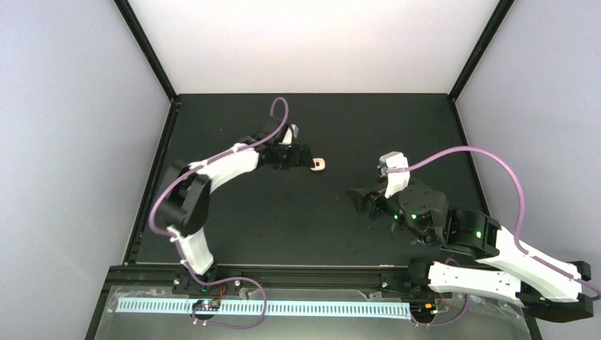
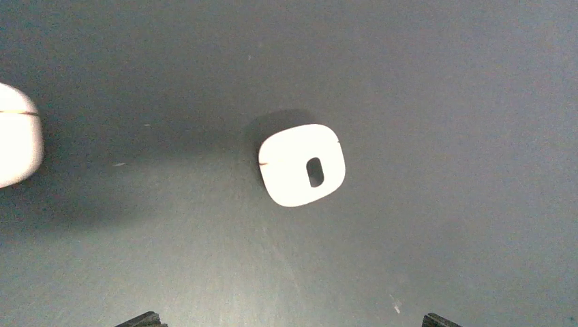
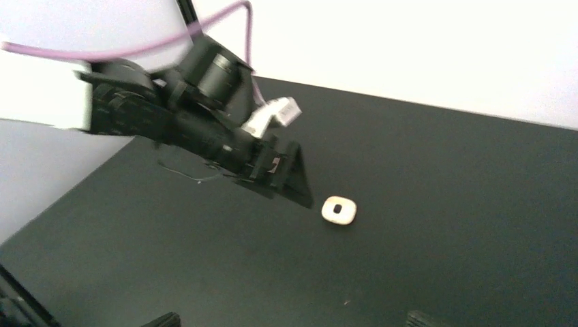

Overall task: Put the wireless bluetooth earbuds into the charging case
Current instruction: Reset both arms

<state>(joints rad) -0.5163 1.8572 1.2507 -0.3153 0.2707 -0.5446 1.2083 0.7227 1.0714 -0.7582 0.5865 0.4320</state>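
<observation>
Black matte table, white walls behind.
Cream case lies flat on the table. Left gripper just beside case, jaws wide, empty. Right gripper apart from case, likewise wide.

Smooth cream plastic charging case; matt black table.

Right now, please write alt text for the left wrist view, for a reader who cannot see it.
A cream charging case with a dark oval mark lies on the dark table at the centre. A pale object is cut off at the left edge; the open left pincer shows its tips below.
</observation>
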